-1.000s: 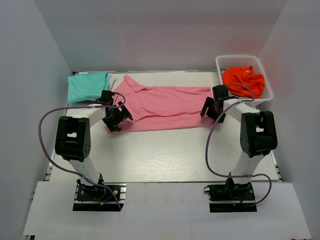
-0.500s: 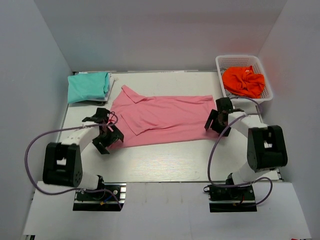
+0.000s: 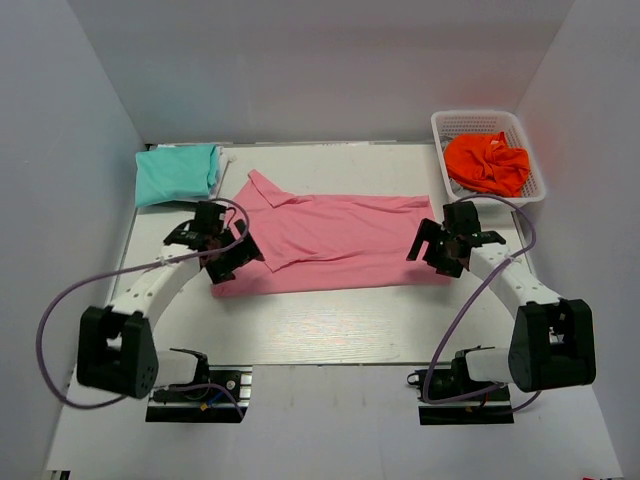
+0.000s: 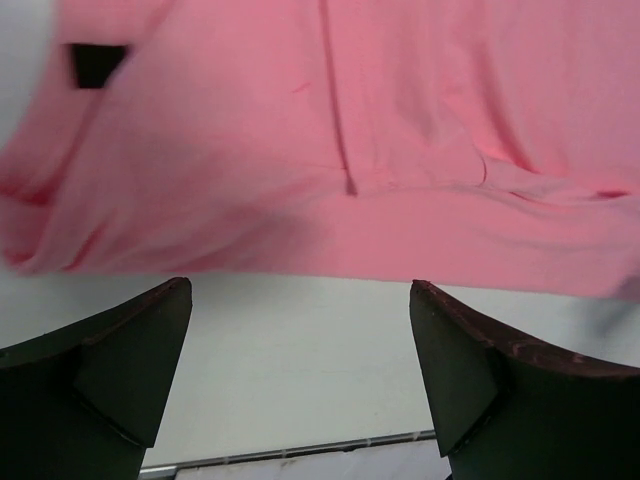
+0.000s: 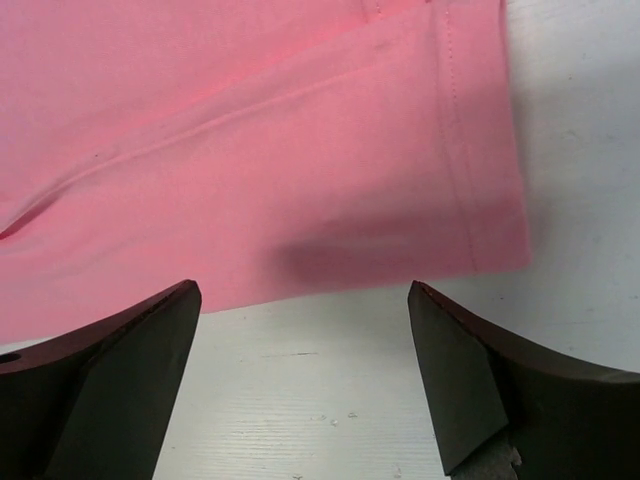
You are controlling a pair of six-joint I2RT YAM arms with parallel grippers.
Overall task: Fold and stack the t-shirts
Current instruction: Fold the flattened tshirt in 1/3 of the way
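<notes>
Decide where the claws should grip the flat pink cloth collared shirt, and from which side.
Its near long edge, one corner per claw, approached from the near side: the pink cloth collared shirt lies flat, that edge free on the white table, and the open left claw and right claw face it.

Pink t-shirt [image 3: 340, 230] soft matt cloth; table [image 3: 330, 312] pale wood-grain, matt

Plain pale grey walls [image 3: 320, 60] enclose a white wood-grain table [image 3: 330, 310] under even light
</notes>
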